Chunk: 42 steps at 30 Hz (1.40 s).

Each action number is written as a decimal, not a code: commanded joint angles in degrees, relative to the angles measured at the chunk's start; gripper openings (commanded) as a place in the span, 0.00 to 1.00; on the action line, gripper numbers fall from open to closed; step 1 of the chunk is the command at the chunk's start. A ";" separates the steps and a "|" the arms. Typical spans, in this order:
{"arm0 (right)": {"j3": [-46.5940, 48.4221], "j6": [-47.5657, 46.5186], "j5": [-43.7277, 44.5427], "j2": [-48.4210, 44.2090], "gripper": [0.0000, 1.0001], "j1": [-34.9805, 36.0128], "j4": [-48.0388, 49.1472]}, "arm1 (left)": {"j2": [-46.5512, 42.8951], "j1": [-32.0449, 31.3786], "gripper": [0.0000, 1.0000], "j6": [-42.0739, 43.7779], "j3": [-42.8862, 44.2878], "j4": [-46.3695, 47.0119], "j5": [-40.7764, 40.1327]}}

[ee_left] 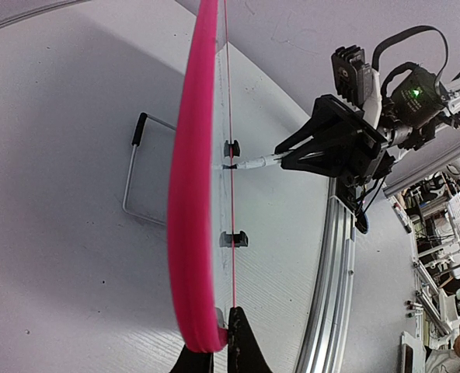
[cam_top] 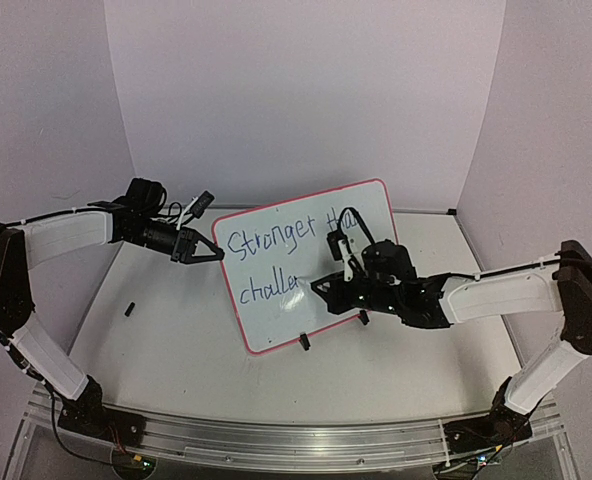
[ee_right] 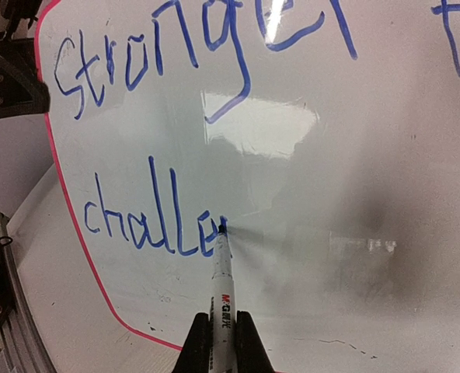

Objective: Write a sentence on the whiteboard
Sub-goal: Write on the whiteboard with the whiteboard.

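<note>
The whiteboard (cam_top: 276, 325) stands tilted on the table, white with a thin red-pink rim. My left gripper (cam_top: 214, 254) is shut on its left edge. In the left wrist view the pink rim (ee_left: 189, 194) runs edge-on into that gripper (ee_left: 224, 332). My right gripper (ee_right: 221, 330) is shut on a white marker (ee_right: 221, 276). The marker's tip touches the board just after the last letter. The sentence (ee_right: 148, 217) is in blue: "Stronger" with the start of another word on the top line, "challe" below. From above, the right gripper (cam_top: 321, 286) sits in front of the board's lower middle.
A small black cap-like piece (cam_top: 130, 308) lies on the table to the left. Two black clip feet (cam_top: 303, 341) hold the board's lower edge. A wire stand (ee_left: 137, 179) shows behind the board. An aluminium rail (cam_top: 276, 440) runs along the near table edge, and walls close in the back and sides.
</note>
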 commanded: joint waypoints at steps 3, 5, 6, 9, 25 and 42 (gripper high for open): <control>2.09 -1.21 3.68 -0.91 0.00 -0.32 1.13 | 1.19 -1.87 0.00 3.90 1.59 -0.01 -2.04; 2.36 -1.55 3.99 -0.94 0.00 -0.34 1.13 | 1.17 -1.85 0.00 3.91 1.59 -0.01 -2.04; 2.50 -1.68 4.23 -0.94 0.00 -0.42 1.13 | 1.13 -1.85 0.00 3.90 1.59 -0.01 -2.05; 2.60 -1.80 4.29 -0.76 0.00 -0.66 1.13 | 1.05 -1.86 0.00 3.90 1.58 -0.01 -2.06; -0.75 0.40 5.47 -1.95 0.00 -0.88 1.13 | 1.17 -1.85 0.00 3.90 1.59 -0.01 -2.04; -4.89 2.98 2.30 -4.32 0.00 -0.28 0.63 | 1.47 -1.93 0.00 3.81 1.67 0.07 -1.87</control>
